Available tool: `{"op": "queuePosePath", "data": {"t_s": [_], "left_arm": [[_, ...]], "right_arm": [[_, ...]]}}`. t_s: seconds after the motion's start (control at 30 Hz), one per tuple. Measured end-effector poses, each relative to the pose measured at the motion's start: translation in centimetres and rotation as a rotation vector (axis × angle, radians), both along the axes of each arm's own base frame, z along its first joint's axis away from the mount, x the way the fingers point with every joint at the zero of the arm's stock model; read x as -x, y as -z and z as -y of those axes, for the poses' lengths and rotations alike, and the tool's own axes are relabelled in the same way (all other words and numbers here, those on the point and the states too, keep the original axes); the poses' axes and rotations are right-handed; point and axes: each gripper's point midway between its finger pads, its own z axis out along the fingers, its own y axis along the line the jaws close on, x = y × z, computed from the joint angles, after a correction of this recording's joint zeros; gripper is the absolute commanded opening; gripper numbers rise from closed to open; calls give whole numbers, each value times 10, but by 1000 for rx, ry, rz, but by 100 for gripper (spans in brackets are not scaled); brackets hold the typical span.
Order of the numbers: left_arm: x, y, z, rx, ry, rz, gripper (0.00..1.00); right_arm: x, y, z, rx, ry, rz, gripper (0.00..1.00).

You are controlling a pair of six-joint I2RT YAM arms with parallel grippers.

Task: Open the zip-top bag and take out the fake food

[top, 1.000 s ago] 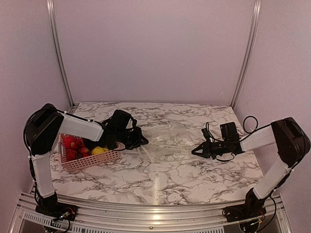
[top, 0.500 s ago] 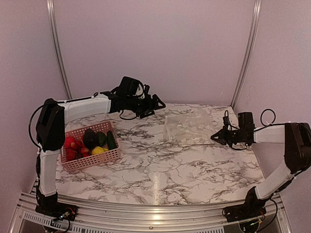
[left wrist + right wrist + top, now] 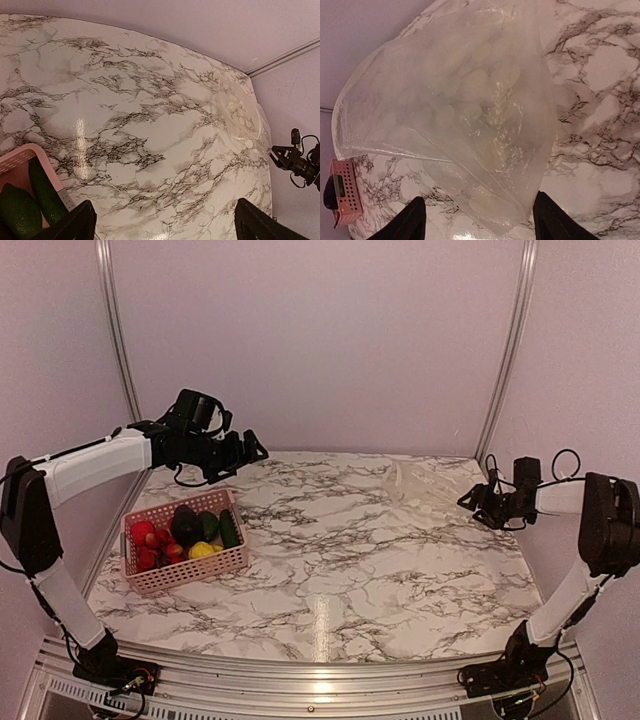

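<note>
The job looks finished: the clear bag (image 3: pixel 425 483) lies flat and seemingly empty at the far right corner of the worktop (image 3: pixel 330 560), and the toy food (image 3: pixel 185 535) sits in the pink basket (image 3: pixel 190 578). The left fingers (image 3: pixel 80 222) gape wide and empty. The right fingers (image 3: pixel 412 222) stand apart at the bag's edge, gripping nothing. No writing is readable.

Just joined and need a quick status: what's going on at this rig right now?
Nothing is gripped at the moment. The zip-top bag lies at the far right of the table, and no food shows inside it. The right hand sits at the bag's edge with its jaws apart. The fake food is piled in the pink basket on the left. The left hand hangs raised beyond the basket, open and empty.
</note>
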Motion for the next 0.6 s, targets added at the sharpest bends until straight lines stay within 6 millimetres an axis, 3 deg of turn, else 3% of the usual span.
{"op": "queuePosePath", "data": {"t_s": [0.1,0.33,0.47,0.6], "left_arm": [[8,-9,-22,-21,-32,16,99],[18,-31,-76,-3,-126,54,99],[18,-55,-101,35,-161,102,99],[25,-69,-104,15,-149,149,99]], "right_arm": [[-5,-10,1,13,-13,14,97],[-11,-53,-9,16,-60,108,99],[-11,-88,-34,22,-130,186,99],[-4,-119,-70,20,-226,262,99]]}}
